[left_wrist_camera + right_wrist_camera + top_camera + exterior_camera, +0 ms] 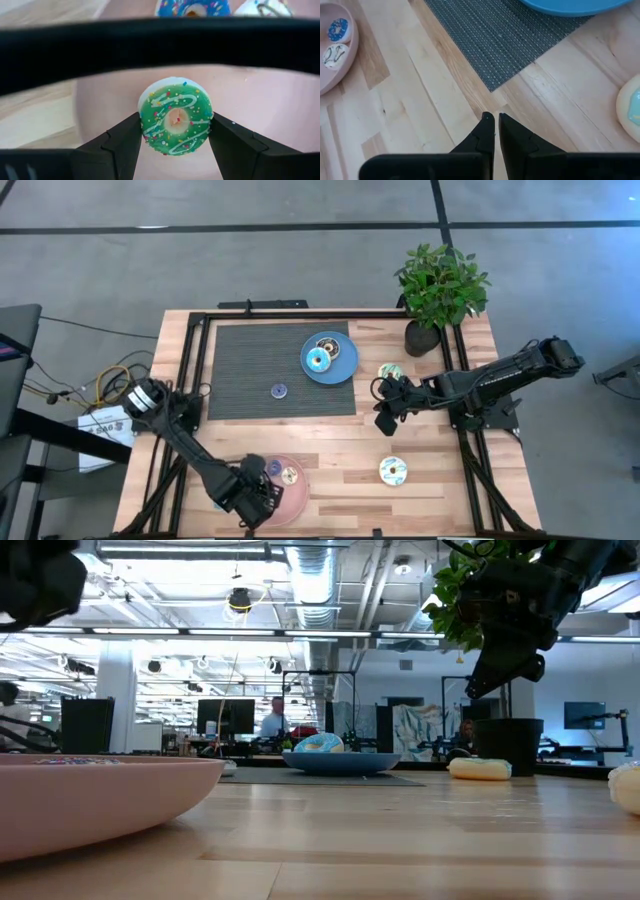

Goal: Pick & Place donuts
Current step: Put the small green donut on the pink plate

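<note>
A wooden table seen from above carries a dark woven mat (280, 370), a blue plate (345, 365) at the mat's far right corner, and a pink plate (298, 498) at the near edge. The left gripper (175, 132) hangs over the pink plate's left side, its two dark fingers closed against either side of a small green donut (175, 121) with white drizzle and sprinkles, held on edge above the plate's surface. On the pink plate lie a small blue donut (274, 468) and a small tan donut (290, 476) side by side. The blue plate holds a cyan donut (319, 360) and a dark brown donut (327, 345). A small purple donut (278, 390) sits alone on the mat. Two donuts rest on bare wood to the right: a mint-green one (390, 372) near a potted plant (440, 285), a white one (393, 471) nearer the front edge. The right gripper (496, 120) hovers between those two, just off the mat's right edge, fingers nearly together and holding nothing.
</note>
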